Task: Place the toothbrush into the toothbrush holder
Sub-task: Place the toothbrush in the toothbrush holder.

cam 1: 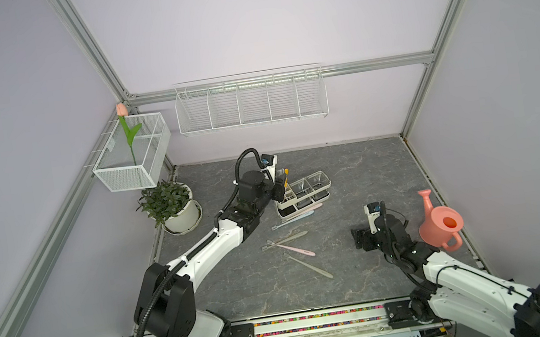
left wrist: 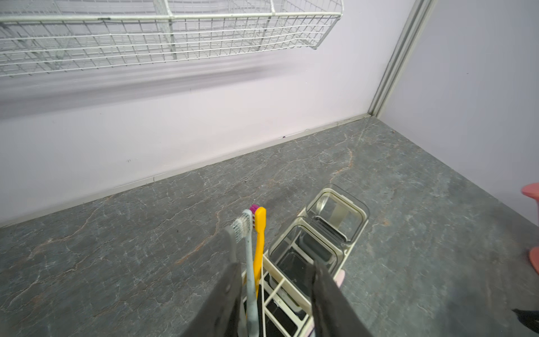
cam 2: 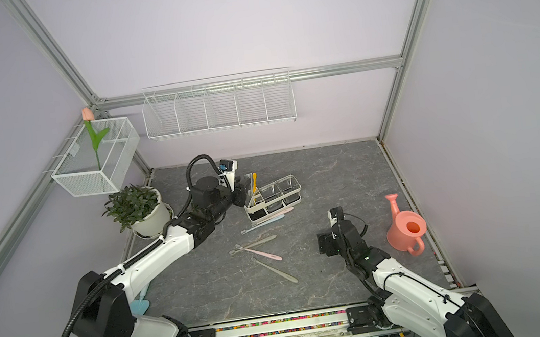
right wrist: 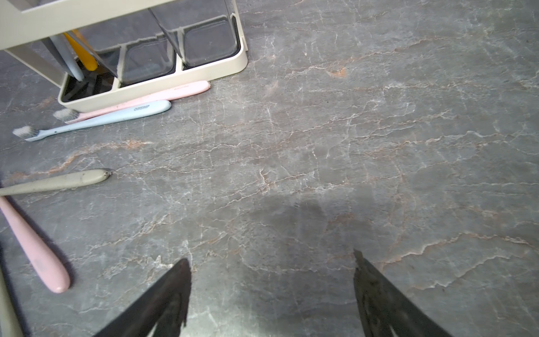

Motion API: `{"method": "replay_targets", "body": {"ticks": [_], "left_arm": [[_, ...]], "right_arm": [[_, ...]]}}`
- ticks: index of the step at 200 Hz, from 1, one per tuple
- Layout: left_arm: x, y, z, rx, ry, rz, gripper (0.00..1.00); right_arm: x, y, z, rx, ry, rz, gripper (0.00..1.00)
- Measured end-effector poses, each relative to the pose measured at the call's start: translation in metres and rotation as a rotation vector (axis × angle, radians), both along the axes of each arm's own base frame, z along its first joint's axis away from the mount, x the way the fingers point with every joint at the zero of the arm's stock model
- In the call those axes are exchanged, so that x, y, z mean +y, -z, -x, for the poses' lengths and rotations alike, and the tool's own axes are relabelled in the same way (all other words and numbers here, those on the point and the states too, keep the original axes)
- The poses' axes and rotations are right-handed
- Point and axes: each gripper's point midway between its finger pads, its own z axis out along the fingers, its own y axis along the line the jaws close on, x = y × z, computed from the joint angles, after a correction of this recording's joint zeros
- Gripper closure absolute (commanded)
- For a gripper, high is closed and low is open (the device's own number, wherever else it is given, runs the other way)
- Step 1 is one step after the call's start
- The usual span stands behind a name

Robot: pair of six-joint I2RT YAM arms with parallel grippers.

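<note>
The cream toothbrush holder [cam 1: 303,191] [cam 2: 272,195] stands mid-table. In the left wrist view, a grey-blue toothbrush [left wrist: 248,251] stands head up in its divided compartment [left wrist: 280,289], beside a yellow toothbrush [left wrist: 259,233]. My left gripper [left wrist: 275,262] [cam 1: 280,185] hovers over that end with its jaws apart. The grey-blue handle rests beside one finger [left wrist: 230,280], and the other finger stands well clear. Both clear cups [left wrist: 335,216] are empty. My right gripper [right wrist: 271,262] [cam 1: 359,239] is open over bare table, holding nothing.
Pink [right wrist: 140,100] and light blue [right wrist: 102,119] toothbrushes lie against the holder's base. Three more lie mid-table: grey [cam 1: 287,239], pink [cam 1: 295,249], beige [cam 1: 309,266]. A pink watering can [cam 1: 440,224] is at the right, a potted plant [cam 1: 170,203] at the left, and wire baskets [cam 1: 251,102] on the walls.
</note>
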Motion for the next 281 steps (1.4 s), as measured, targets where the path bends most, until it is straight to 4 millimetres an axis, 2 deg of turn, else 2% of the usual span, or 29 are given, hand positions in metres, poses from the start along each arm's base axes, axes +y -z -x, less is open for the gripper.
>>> {"method": "replay_targets", "body": {"ticks": [36,63,90,116,136,171,223,281], "left_arm": [[0.006,-0.005,0.026,0.073,0.044,0.011,0.56],[0.019,-0.002,0.05,0.091,0.043,0.066,0.54],[0.031,0.024,0.082,0.117,0.053,0.104,0.54],[0.043,0.054,0.099,0.144,0.027,0.097,0.53],[0.055,0.071,0.105,0.153,-0.012,0.09,0.53],[0.067,0.083,0.105,0.141,-0.07,0.097,0.52],[0.076,0.069,0.1,0.094,-0.122,0.124,0.51],[0.078,0.067,0.099,0.086,-0.134,0.13,0.5]], "right_arm": [[0.007,0.011,0.003,0.045,-0.036,-0.003,0.11],[0.014,0.014,0.005,0.069,-0.075,-0.014,0.11],[0.021,0.011,0.005,0.063,-0.112,-0.036,0.11],[0.026,0.006,0.005,0.049,-0.134,-0.052,0.11],[0.027,0.005,0.005,0.044,-0.142,-0.057,0.11],[0.03,0.0,0.006,0.031,-0.156,-0.067,0.11],[0.033,-0.017,0.006,-0.035,-0.174,-0.104,0.11],[0.033,-0.015,0.009,-0.032,-0.185,-0.112,0.11]]}}
